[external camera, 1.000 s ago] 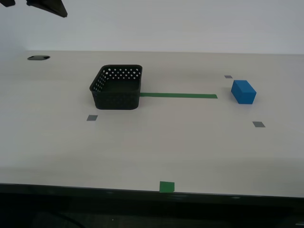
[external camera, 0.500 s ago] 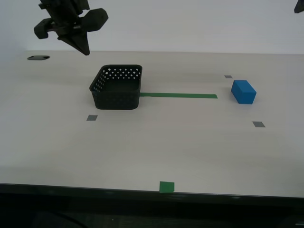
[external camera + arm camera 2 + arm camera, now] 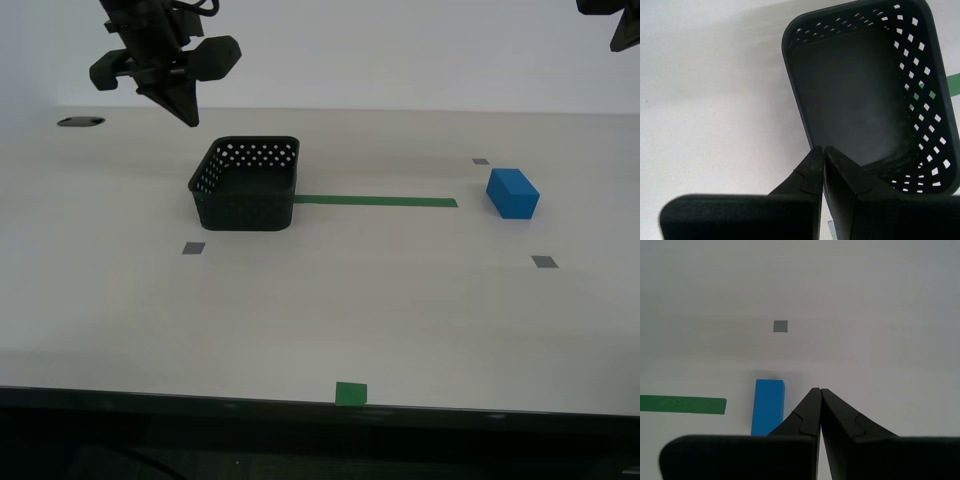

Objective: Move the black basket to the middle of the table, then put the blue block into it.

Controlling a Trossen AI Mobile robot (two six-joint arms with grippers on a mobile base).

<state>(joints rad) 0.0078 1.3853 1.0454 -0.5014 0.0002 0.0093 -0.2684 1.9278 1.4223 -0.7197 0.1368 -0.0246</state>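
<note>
You'll find the square black perforated plastic basket [image 3: 246,184], likely light and stiff, at ten o'clock on the pale beige table [image 3: 400,310], so my second gripper [image 3: 187,113], jaws together above it, should pinch a wall rim.

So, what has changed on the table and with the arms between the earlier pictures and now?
My second gripper has come down into the exterior view above the black basket, jaws shut, holding nothing. My first gripper, also shut, has begun to show at the exterior view's top right, over the blue block. The basket, block and green tape strip have not moved.
</note>
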